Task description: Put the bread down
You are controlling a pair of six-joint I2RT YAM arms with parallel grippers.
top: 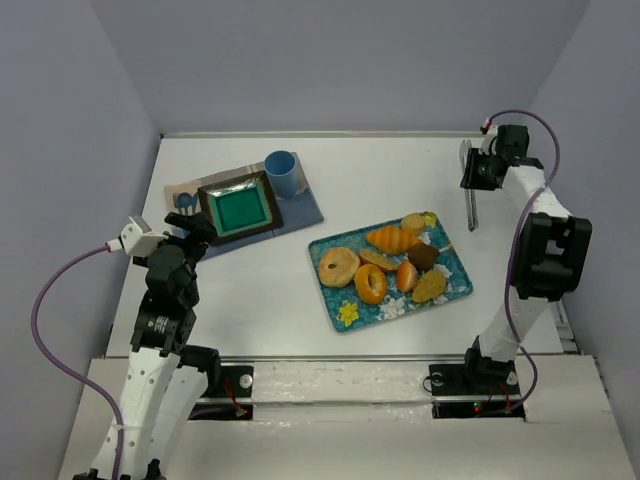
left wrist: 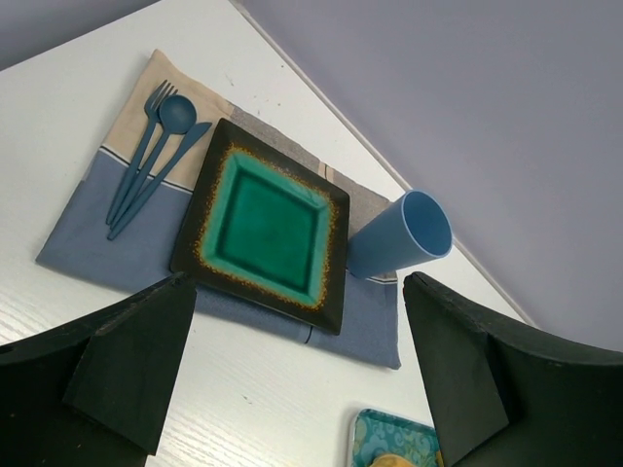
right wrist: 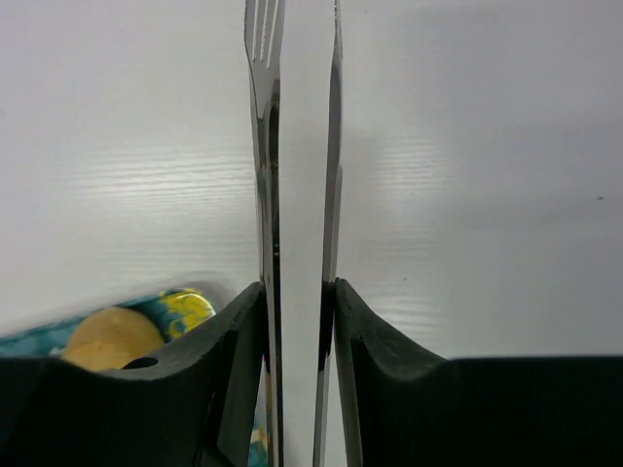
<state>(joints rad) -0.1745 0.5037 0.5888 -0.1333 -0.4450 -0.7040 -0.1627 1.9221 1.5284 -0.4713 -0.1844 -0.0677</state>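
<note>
The bread (top: 371, 284), a small glossy orange ring, lies on the patterned teal tray (top: 452, 262) beside a paler bagel (top: 339, 266) and a ridged croissant roll (top: 392, 238). My right gripper (top: 478, 170) hovers beyond the tray's far right corner, shut on metal tongs (top: 470, 200) that hang down toward the table. In the right wrist view the right gripper (right wrist: 299, 292) presses the two arms of the tongs (right wrist: 265, 146) close together. My left gripper (top: 195, 232) stands open and empty at the left, near the plate; in its own view the left gripper (left wrist: 302, 370) holds nothing.
A green square plate (left wrist: 268, 229) sits on a blue placemat (top: 305, 205), with a blue cup (left wrist: 404, 233) and blue cutlery (left wrist: 151, 165) on it. Several other pastries fill the tray, whose corner (left wrist: 375, 433) shows below the left gripper. Walls close the table's sides.
</note>
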